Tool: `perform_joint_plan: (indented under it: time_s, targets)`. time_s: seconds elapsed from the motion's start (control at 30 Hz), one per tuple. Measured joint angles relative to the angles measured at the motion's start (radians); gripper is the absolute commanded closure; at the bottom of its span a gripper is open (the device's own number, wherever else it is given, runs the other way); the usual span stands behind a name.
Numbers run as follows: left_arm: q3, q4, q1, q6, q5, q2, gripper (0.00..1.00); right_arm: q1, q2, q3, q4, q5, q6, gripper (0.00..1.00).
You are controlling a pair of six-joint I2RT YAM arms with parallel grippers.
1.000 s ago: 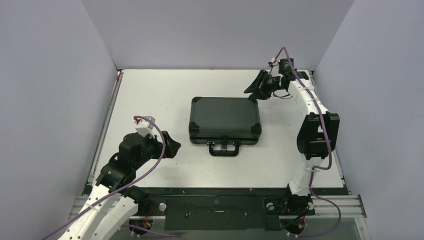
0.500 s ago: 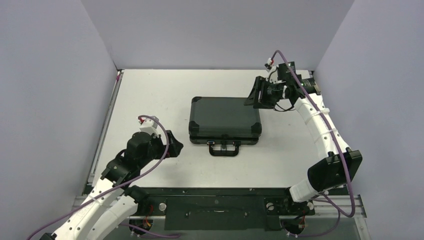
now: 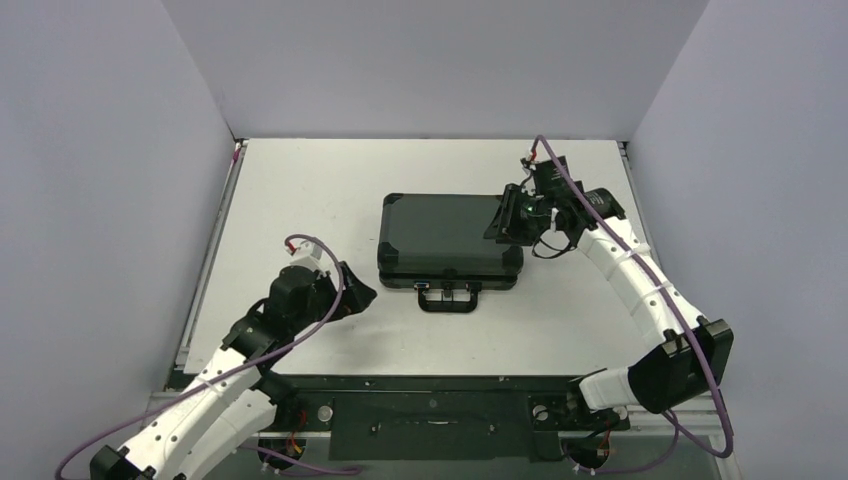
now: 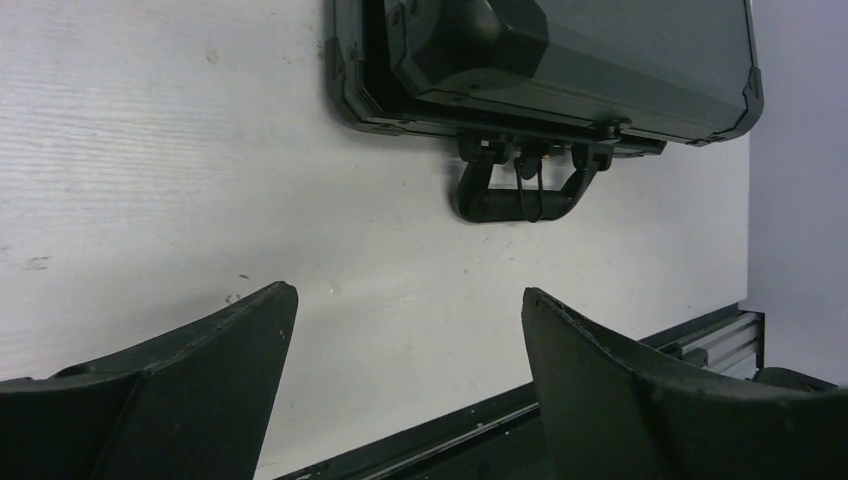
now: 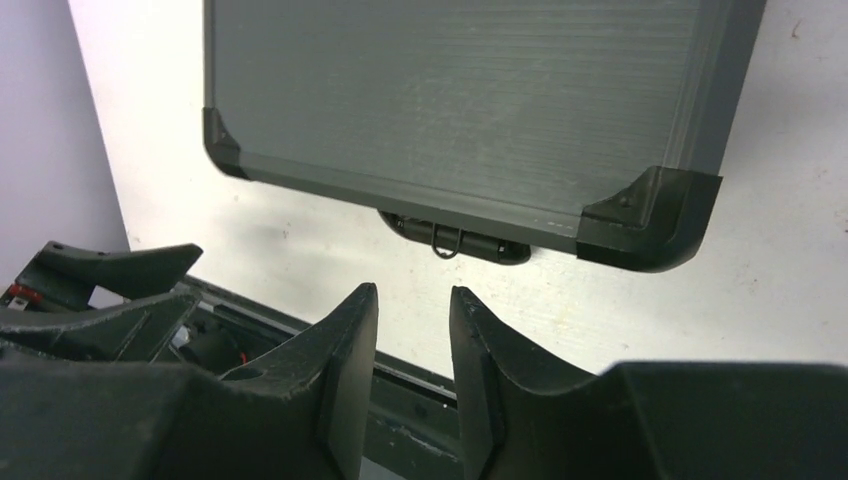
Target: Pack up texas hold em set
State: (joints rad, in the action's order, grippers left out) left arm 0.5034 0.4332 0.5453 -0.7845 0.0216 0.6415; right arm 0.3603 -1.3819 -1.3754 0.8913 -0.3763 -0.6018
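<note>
Black ribbed case [image 3: 450, 238], white table [image 3: 300, 200]

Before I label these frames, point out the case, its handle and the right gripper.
case [image 3: 445, 232], top view, middle of lid
handle [image 4: 490, 212], left wrist view, bottom bar
right gripper [image 5: 413, 300], right wrist view, between its fingertips

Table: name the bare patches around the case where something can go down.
Bare table: the far strip between case and back wall; the left side, from rail to case; the near strip right of the handle. Crowded: left claw by the case's near-left corner, right claw over its right edge.
</note>
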Motion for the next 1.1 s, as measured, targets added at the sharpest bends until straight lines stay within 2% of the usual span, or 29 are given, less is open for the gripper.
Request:
perform_joint_plan:
  time_s: [0.2,0.3,0.7,0.93,1.1]
  targets:
    - [0.000,-0.105,0.031,-0.012,-0.067,0.134,0.43,0.009,-0.002,0.071,-0.078,0.057,-0.074,0.73]
    - [-0.003,-0.150,0.061,-0.017,-0.080,0.163,0.48,0.010,-0.008,0.087,-0.101,0.063,-0.093,0.74]
    - [0.004,-0.263,0.180,-0.017,-0.084,0.351,0.48,0.021,-0.086,0.137,-0.234,0.045,-0.141,0.74]
    - [0.105,-0.285,0.243,-0.014,-0.087,0.502,0.50,0.007,-0.133,0.304,-0.360,-0.019,-0.154,0.75]
    - [0.136,-0.311,0.257,-0.022,-0.087,0.530,0.50,-0.019,-0.125,0.387,-0.516,-0.093,-0.178,0.75]
